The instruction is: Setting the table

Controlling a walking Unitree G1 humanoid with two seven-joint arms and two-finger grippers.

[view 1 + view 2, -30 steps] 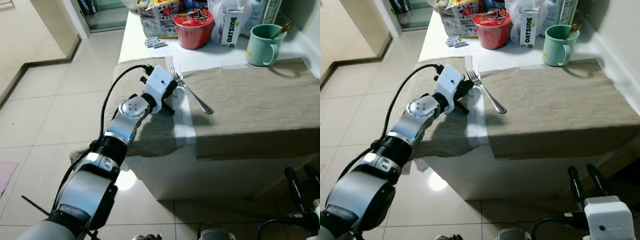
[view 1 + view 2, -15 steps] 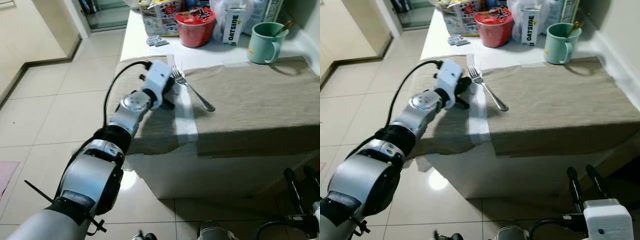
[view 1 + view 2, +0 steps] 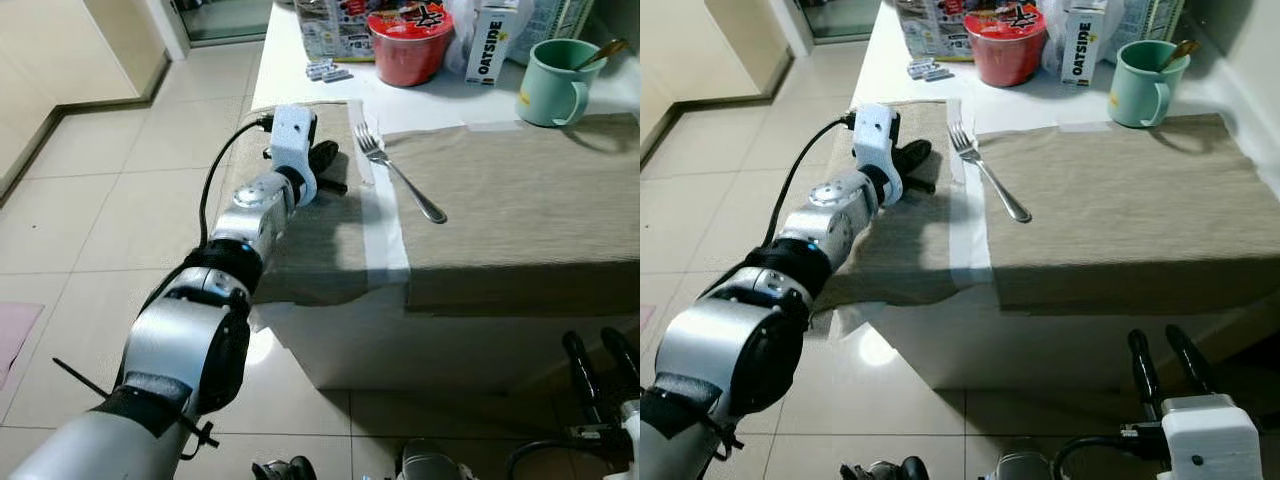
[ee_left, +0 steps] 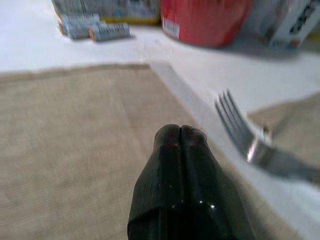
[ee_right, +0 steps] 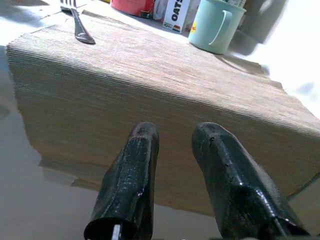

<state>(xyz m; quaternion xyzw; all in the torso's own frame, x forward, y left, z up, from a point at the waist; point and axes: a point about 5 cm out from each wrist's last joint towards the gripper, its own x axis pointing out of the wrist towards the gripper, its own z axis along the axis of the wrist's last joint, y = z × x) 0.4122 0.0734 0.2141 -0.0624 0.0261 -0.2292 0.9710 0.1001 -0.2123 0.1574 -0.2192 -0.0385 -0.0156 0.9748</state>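
A silver fork [image 3: 402, 180] lies on the table, tines toward the far side, across the white strip [image 3: 382, 235] and the edge of the right beige cloth [image 3: 520, 210]. My left gripper [image 3: 328, 157] rests over the left beige cloth [image 3: 320, 230], just left of the fork's tines and apart from them. In the left wrist view its fingers [image 4: 180, 150] are pressed together with nothing between them, and the fork [image 4: 250, 145] lies beside them. My right gripper [image 5: 177, 132] hangs low in front of the table, open and holding nothing.
At the back of the table stand a green mug [image 3: 550, 68] with a spoon, an Oatside carton [image 3: 487, 42], a red bowl [image 3: 410, 45] and packets. Tiled floor [image 3: 90, 200] spreads to the left. The table's front edge drops off in front of me.
My left gripper has drawn back to the left, away from the fork's tines. The fork stays lying on the table. The head camera has shifted a little.
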